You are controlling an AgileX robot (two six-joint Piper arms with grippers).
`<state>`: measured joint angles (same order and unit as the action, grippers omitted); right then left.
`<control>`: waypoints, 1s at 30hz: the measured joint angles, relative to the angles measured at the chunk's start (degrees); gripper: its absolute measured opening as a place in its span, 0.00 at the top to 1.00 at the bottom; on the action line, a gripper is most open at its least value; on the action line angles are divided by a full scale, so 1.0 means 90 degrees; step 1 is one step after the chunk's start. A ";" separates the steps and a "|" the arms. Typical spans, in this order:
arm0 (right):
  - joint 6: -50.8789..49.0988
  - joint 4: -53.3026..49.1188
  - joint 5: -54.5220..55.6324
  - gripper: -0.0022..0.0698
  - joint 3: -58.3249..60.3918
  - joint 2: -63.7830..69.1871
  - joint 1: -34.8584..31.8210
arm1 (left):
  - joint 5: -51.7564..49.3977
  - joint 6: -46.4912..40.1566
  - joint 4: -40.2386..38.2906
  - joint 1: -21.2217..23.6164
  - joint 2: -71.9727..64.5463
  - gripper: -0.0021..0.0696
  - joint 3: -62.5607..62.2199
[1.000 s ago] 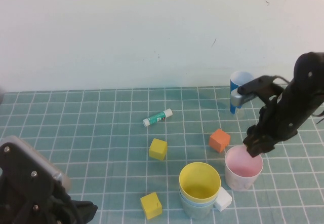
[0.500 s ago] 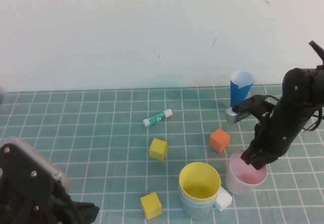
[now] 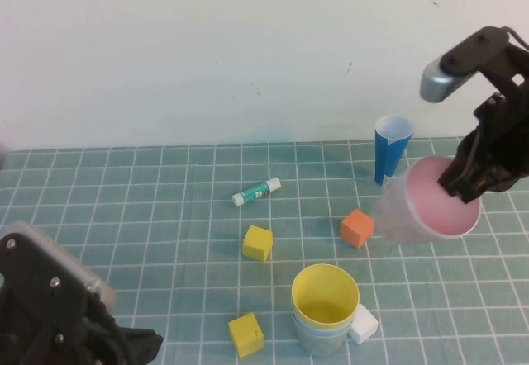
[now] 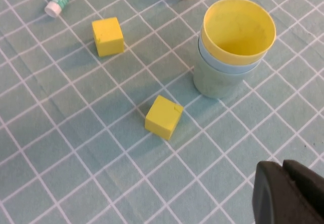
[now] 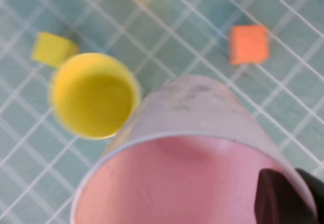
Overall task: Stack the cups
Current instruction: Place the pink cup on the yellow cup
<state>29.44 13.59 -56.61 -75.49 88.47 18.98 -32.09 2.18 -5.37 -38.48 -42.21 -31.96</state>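
My right gripper (image 3: 469, 185) is shut on the rim of the pink cup (image 3: 430, 204) and holds it tilted in the air at the right, above the mat; the cup fills the right wrist view (image 5: 192, 148). A stack with the yellow cup (image 3: 326, 297) on top, a light blue cup (image 3: 307, 323) under it and a green cup (image 4: 217, 79) at the bottom stands at the front centre. It also shows in the left wrist view (image 4: 238, 29) and the right wrist view (image 5: 93, 95). My left gripper (image 4: 283, 183) is shut and empty, high above the mat at the front left.
An orange cube (image 3: 357, 228) lies to the left of the lifted cup. Two yellow cubes (image 3: 258, 243) (image 3: 246, 334), a white cube (image 3: 362, 324) against the stack, a glue stick (image 3: 256, 191) and a dark blue paper cone (image 3: 391, 149) lie on the green grid mat (image 3: 149, 216).
My right gripper closed on the pink cup's rim and lifted it off the mat, up and to the right, tilting it. The left arm has not moved.
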 joint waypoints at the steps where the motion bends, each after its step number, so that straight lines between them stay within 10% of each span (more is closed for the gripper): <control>1: 0.0079 0.0074 -0.0089 0.95 0.0000 -0.0089 0.0128 | 0.0034 0.0000 -0.0012 0.0000 0.0000 0.97 0.0000; 30: 0.0183 0.0367 0.0136 0.94 -0.0560 0.2039 0.1158 | 0.0423 0.0000 -0.0453 0.0000 0.0000 0.97 0.0000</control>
<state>31.09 16.90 -55.39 -80.53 106.82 29.40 -28.28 2.18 -9.44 -38.48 -42.21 -31.96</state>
